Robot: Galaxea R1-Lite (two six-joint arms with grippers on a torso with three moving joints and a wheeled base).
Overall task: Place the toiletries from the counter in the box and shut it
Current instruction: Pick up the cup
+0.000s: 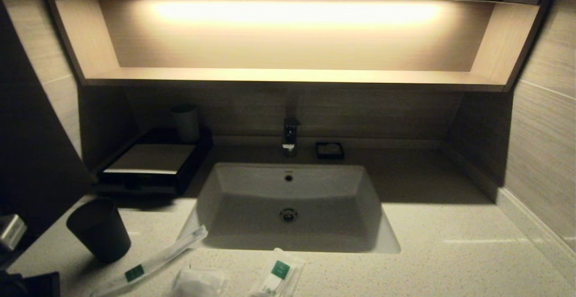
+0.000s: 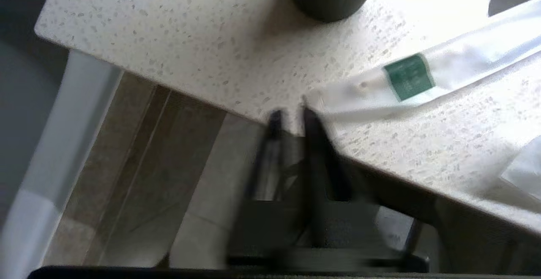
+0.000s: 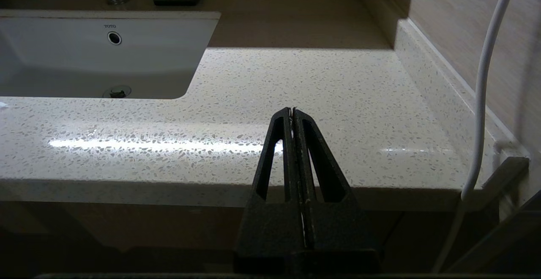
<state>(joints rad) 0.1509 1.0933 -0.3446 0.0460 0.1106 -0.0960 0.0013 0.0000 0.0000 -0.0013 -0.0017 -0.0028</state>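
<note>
Three toiletries lie near the counter's (image 1: 450, 243) front edge: a long thin packet (image 1: 148, 261) with a green label, a small puffy packet (image 1: 198, 282) and a shorter packet (image 1: 279, 276). The low black box (image 1: 153, 159) with its pale top panel stands at the back left. In the left wrist view my left gripper (image 2: 290, 113) is at the counter's (image 2: 190, 50) front edge, its fingers a little apart and empty, just beside the end of the long packet (image 2: 422, 80). The puffy packet (image 2: 524, 173) shows at the frame's edge. My right gripper (image 3: 292, 110) is shut and empty at the counter's front right.
A dark round cup (image 1: 101, 229) stands front left, close to the long packet. A second cup (image 1: 186, 123) stands at the back of the box. The white sink (image 1: 288, 198), the tap (image 1: 290, 135) and a small black soap dish (image 1: 330, 150) fill the middle. Walls close both sides.
</note>
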